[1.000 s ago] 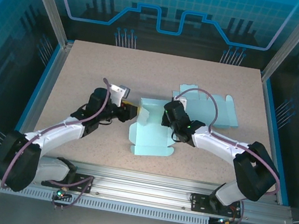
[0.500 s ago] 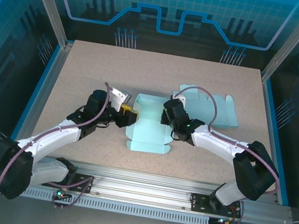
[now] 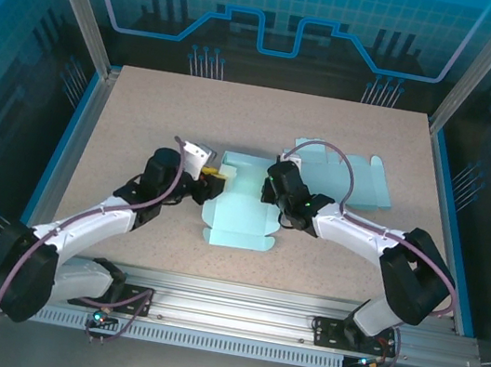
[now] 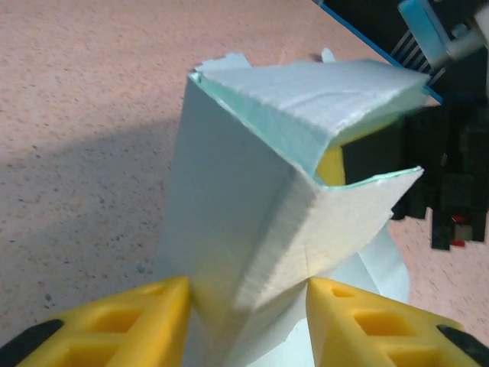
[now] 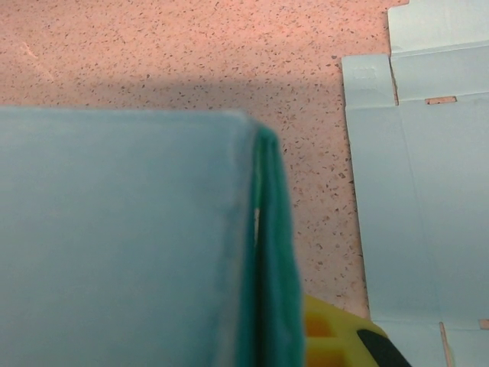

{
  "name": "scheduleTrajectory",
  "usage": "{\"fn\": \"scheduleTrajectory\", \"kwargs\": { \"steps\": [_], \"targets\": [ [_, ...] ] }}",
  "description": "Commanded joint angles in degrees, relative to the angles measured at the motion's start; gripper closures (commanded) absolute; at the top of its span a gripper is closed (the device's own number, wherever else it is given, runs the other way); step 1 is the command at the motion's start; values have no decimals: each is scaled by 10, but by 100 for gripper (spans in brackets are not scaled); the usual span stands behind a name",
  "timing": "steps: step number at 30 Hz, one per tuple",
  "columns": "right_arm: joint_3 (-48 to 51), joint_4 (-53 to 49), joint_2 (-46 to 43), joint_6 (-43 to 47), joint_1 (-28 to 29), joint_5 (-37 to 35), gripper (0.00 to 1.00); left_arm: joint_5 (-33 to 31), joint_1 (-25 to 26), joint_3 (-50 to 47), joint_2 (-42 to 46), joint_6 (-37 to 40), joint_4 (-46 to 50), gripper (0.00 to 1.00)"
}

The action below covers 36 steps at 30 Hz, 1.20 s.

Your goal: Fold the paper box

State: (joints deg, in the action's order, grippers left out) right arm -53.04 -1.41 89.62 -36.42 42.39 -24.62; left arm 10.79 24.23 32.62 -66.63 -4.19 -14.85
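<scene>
Between the left gripper (image 4: pixel 246 294) fingers (image 4: pixel 114 325), set apart: a raised corner of the box (image 3: pixel 236 208); pinch or mere straddle cannot be told. Right gripper (image 3: pixel 272 186): clamped on the doubled right wall. Box mid-table (image 3: pixel 145 110), judged part-formed: far walls up, near flaps flat, closure left. Spare blank (image 3: pixel 350 180) beside.

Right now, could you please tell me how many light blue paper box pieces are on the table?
2. One partly folded box stands at the centre of the table; one flat blank lies at its right rear. None appears hidden.
</scene>
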Motion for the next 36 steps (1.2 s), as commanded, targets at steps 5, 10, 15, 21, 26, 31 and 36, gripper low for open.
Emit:
{"fn": "scheduleTrajectory", "kwargs": {
  "steps": [5, 10, 15, 21, 26, 31, 36],
  "targets": [
    [-23, 2, 7, -17, 21, 9, 100, -198, 50, -22, -34, 61, -108, 66],
    [-40, -27, 13, -33, 36, -13, 100, -296, 75, -31, -56, 79, -182, 75],
    [-50, -42, 17, -45, 51, -31, 100, -348, 87, -20, -83, 82, -220, 81],
    [-59, -52, 30, -72, 66, -55, 100, -447, 114, 14, -136, 84, -231, 88],
    [-71, -75, 39, -103, 70, -73, 100, -574, 128, 40, -167, 56, -224, 95],
    [-70, -59, 50, -132, 81, -83, 100, -658, 128, 66, -187, -16, -183, 94],
    [-97, -72, 71, -148, 95, -104, 100, -712, 124, 103, -220, -48, -127, 91]
  ]
}}
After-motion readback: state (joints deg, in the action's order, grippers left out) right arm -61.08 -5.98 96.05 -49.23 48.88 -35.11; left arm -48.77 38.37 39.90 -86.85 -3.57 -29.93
